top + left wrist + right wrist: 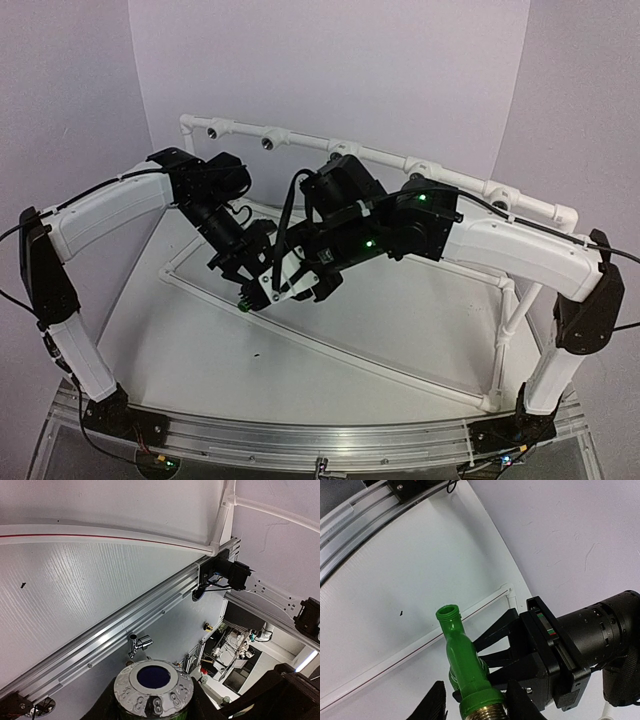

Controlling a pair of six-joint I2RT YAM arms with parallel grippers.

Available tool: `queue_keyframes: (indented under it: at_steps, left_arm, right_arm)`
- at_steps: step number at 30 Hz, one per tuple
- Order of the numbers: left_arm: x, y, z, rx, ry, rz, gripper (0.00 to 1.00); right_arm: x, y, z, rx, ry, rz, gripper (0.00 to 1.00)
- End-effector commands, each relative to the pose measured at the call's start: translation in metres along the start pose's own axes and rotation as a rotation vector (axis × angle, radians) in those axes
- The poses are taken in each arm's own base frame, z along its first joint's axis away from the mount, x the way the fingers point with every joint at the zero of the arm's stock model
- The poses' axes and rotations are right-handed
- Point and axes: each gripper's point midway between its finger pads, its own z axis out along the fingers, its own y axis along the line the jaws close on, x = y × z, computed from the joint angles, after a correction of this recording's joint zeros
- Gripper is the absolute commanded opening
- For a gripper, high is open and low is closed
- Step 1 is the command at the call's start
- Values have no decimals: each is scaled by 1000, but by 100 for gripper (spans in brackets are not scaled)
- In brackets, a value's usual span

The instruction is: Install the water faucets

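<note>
White counter (350,340) spreads below the left pincer (152,705), which is clamped on the green faucet (462,660). The right pincer (477,705) has its fingers apart, flanking the faucet's threaded end.

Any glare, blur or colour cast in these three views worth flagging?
Top view: purple cast on the back wall; the faucet is tiny and dim among dark hardware. Left wrist: glare streaks along the aluminium rail, and mottled reflections on the faucet's metal end. Right wrist: even light, and the green faucet is sharp, without glare.
</note>
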Motion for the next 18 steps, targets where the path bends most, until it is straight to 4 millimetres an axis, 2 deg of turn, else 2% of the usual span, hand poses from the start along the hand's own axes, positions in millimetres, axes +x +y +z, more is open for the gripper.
queue_keyframes:
  at_steps: [1, 6, 8, 10, 14, 18]
  left_arm:
    - [0, -16, -8, 18, -18, 59, 0]
    - [0, -16, -7, 11, -19, 62, 0]
    - [0, -17, -8, 9, -25, 70, 5]
    - [0, -19, -12, 7, -40, 85, 21]
    - [-4, -18, -26, -42, -115, 117, 63]
    - [-11, -18, -54, -100, -246, 155, 95]
  right_arm:
    - [5, 3, 6, -16, 28, -21, 36]
    - [4, 2, 4, -10, 23, -18, 18]
    - [5, 1, 3, -6, 27, -15, 9]
    - [4, -2, 1, 4, 27, 1, 0]
    - [3, -10, -6, 27, 20, 72, 0]
    - [5, -15, -16, 42, 7, 164, 0]
